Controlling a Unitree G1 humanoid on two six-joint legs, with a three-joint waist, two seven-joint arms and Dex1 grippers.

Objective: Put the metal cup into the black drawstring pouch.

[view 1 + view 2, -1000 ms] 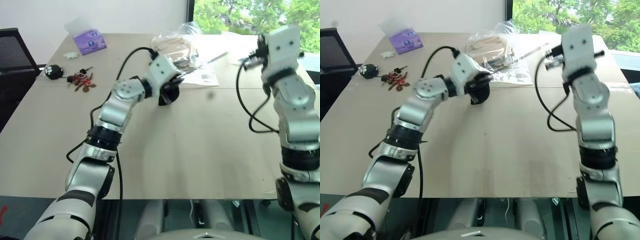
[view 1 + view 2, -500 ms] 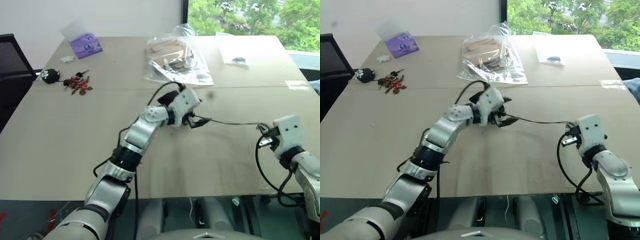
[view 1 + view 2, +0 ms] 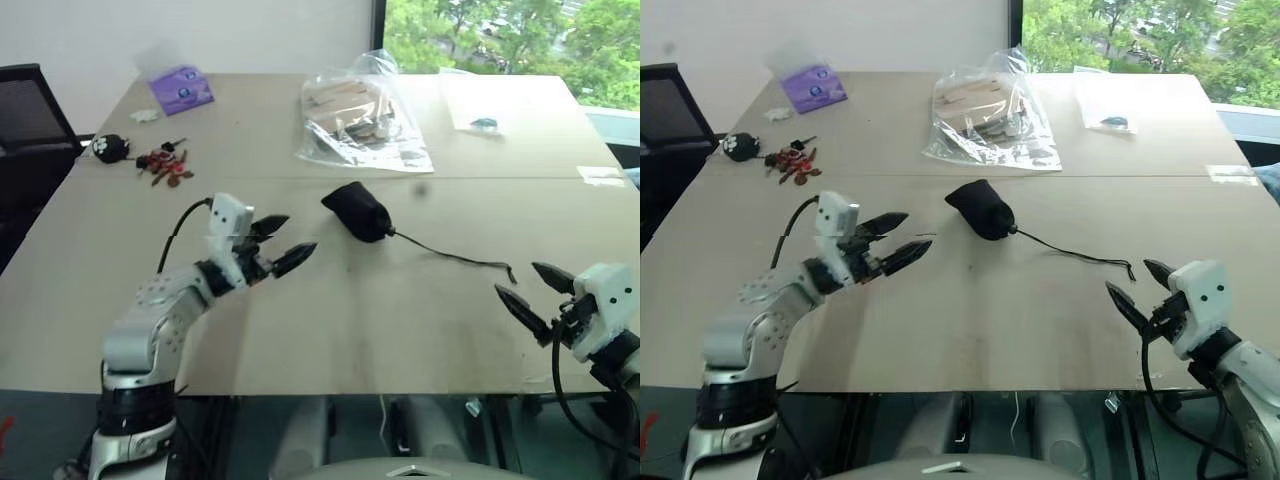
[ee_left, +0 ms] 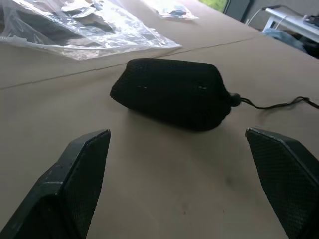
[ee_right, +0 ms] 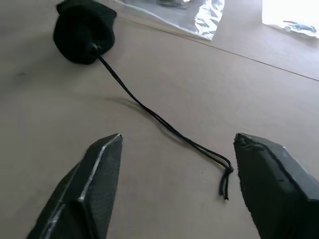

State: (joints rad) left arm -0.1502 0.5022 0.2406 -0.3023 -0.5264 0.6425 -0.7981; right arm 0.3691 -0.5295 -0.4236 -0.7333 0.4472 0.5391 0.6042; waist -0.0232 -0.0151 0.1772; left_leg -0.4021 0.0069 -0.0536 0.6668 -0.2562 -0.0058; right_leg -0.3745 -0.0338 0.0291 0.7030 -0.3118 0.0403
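The black drawstring pouch (image 3: 357,211) lies bulging on the surface (image 3: 300,310) a little above the middle of the head view, its mouth cinched. Its thin cord (image 3: 455,258) trails away toward the lower right and ends in a small knot on bare wood. The metal cup cannot be seen; whether it sits inside the pouch cannot be told.

The left gripper (image 3: 280,243) hovers left of centre, just beside the pouch but apart from it, its two black fingers (image 4: 79,169) spread wide with nothing between them. The right gripper (image 3: 532,292) hangs at the lower right, close to the near edge of the surface, its fingers (image 5: 99,169) likewise spread and empty, aimed at the cord's loose end.

Between the two grippers lie the pouch and its cord. A clear plastic bag (image 3: 362,120) lies in the upper middle, beyond the pouch. A purple packet (image 3: 181,89), a small black round toy (image 3: 108,146) and a scatter of red bits (image 3: 165,165) sit at the upper left, near the far left edge. A black chair (image 3: 30,110) stands beyond that edge.
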